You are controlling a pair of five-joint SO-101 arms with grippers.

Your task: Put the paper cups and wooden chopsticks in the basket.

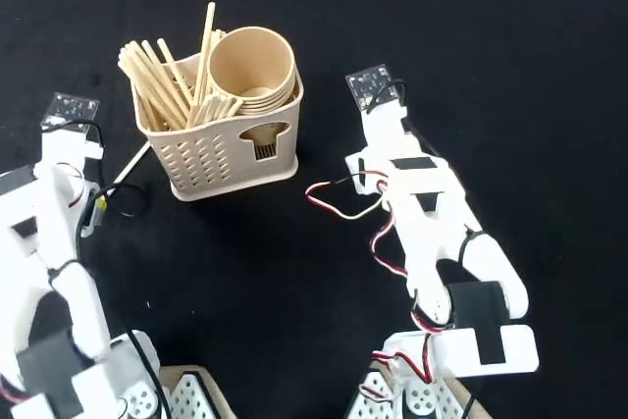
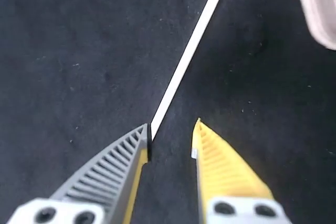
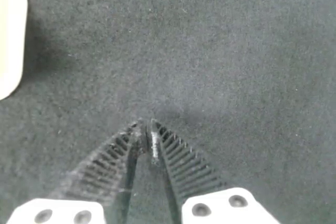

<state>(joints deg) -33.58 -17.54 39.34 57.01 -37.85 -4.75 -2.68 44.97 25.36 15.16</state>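
A beige slotted basket [image 1: 231, 159] stands on the black table and holds stacked paper cups [image 1: 253, 64] and several wooden chopsticks [image 1: 162, 80]. One loose chopstick [image 1: 130, 164] lies flat on the cloth just left of the basket. In the left wrist view this chopstick [image 2: 189, 51] runs between my left gripper's [image 2: 170, 127] open fingers, its near end beside the grey fingertip [image 2: 142, 132]. My right gripper [image 3: 146, 127] is shut on nothing, low over bare cloth to the right of the basket, whose corner [image 3: 10, 35] is in view.
The left arm [image 1: 59, 203] stands at the table's left side, the right arm [image 1: 422, 213] right of centre with red and white wires [image 1: 343, 205] looping beside it. A corner of the basket [image 2: 320, 9] lies beyond the left gripper.
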